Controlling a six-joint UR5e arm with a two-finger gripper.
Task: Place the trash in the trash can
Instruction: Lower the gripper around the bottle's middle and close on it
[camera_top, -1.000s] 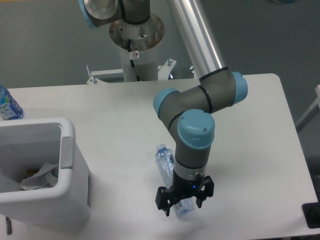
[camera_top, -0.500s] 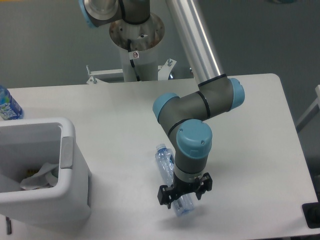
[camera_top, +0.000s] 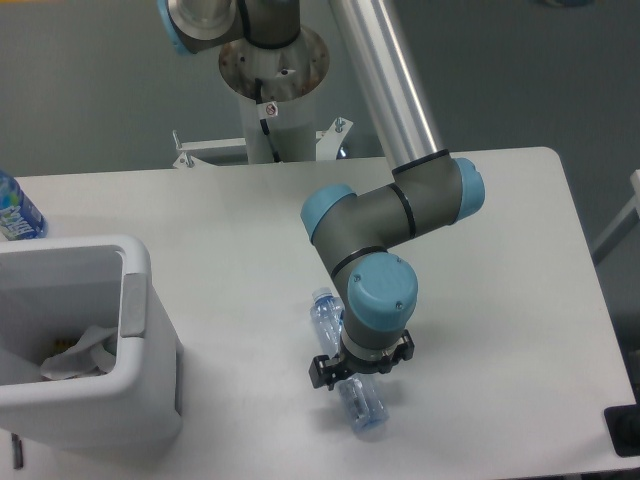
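Note:
A long clear crinkled plastic bottle (camera_top: 364, 408) lies on the white table, its cap end pointing up-left. My gripper (camera_top: 358, 372) is low over its middle, open, with one finger on each side of the bottle; whether the fingers touch it is hard to tell. The white trash can (camera_top: 136, 290) stands at the left edge of the table, well apart from the gripper. Inside it lies a crumpled white paper wrapper (camera_top: 78, 356). The arm's wrist hides the middle of the bottle.
A bottle with a bright blue label (camera_top: 14, 214) stands at the far left behind the bin. The arm's base column (camera_top: 272, 90) rises behind the table's back edge. A dark object (camera_top: 624, 430) sits at the lower right corner.
The gripper has dropped lower and shifted slightly left and up the bottle, from its bottom end toward its middle. The bottle has stayed in place.

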